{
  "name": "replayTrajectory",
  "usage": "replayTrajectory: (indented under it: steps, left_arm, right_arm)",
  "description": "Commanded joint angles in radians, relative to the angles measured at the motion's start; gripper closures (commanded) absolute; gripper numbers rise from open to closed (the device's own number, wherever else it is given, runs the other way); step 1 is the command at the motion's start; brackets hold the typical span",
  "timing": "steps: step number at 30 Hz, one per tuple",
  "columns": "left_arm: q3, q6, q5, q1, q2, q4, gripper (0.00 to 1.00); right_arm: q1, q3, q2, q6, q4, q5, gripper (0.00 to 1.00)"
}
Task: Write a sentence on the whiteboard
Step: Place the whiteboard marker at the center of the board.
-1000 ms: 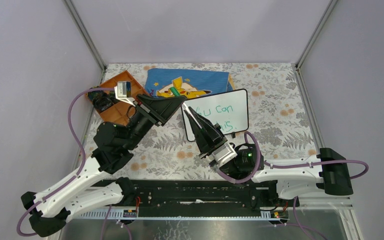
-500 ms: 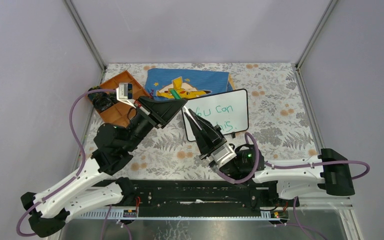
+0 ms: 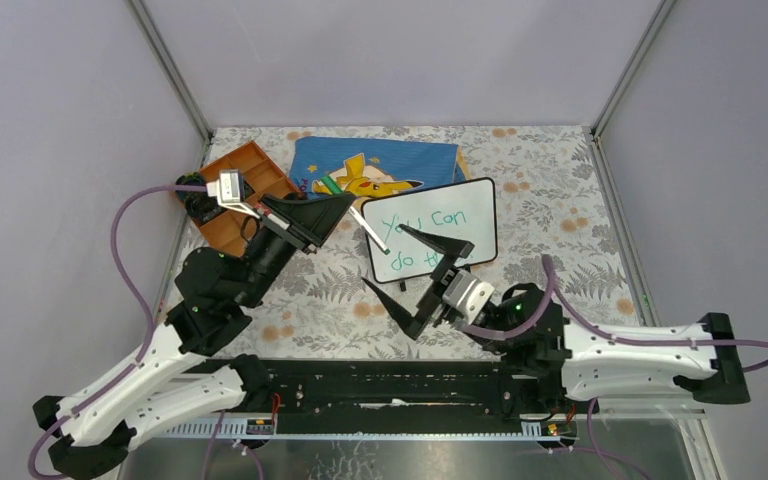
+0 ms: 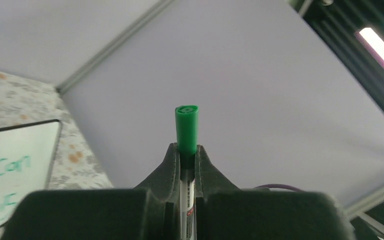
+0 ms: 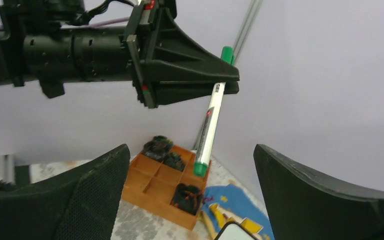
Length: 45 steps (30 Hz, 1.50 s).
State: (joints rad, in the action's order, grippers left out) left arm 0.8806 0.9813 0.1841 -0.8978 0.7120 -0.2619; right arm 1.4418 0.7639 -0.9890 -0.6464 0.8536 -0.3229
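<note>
Left jaws: gripping the green marker (image 3: 372, 230) — its tip over the whiteboard (image 3: 465, 205).
Right jaws: gaping wide, hovering beside it.
Sentence (image 3: 423, 222): showing "You can do th" — rest hidden.

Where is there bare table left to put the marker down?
Widest free patch: floral table between the whiteboard and the right wall. Crowded on the left: orange tray, Pikachu cloth and left gripper holding the marker sit close; the open right gripper blocks the whiteboard's near edge.
</note>
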Motion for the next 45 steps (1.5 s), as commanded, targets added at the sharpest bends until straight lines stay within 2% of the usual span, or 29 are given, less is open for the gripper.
replayTrajectory:
  steps: [1,6,10,13,16,20,23,32,45]
  left_arm:
    - [0.104,-0.189,0.141,-0.003,-0.018,0.262,1.0]
    - [0.181,-0.283,0.282,-0.003,0.01,0.631,1.0]
    - [0.191,-0.259,0.351,-0.003,0.092,0.896,1.0]
    - [0.157,-0.227,0.342,0.001,0.187,0.99,1.0]
    - [0.075,-0.196,0.298,0.044,0.249,0.969,1.0]
    - [-0.047,-0.193,0.118,0.165,0.329,0.863,1.0]
    - [-0.121,-0.191,0.043,0.22,0.416,0.79,1.0]
    - [-0.173,-0.188,0.002,0.232,0.643,0.674,0.99]
    - [-0.198,-0.205,-0.017,0.237,0.739,0.617,0.96]
  right_arm:
    - [0.007,0.044,0.123,0.234,-0.341,0.035,0.0]
    - [0.006,0.041,0.202,0.341,-0.581,-0.088,0.0]
    - [0.007,-0.009,0.231,0.416,-0.662,-0.241,0.0]
    - [0.007,-0.056,0.251,0.479,-0.674,-0.335,0.0]
    - [0.006,-0.075,0.261,0.532,-0.683,-0.418,0.0]
    - [0.006,-0.076,0.265,0.586,-0.724,-0.497,0.0]
    - [0.006,-0.09,0.277,0.604,-0.728,-0.533,0.0]
    - [0.006,-0.114,0.317,0.635,-0.753,-0.539,0.0]
    - [0.006,-0.129,0.357,0.635,-0.778,-0.553,0.0]
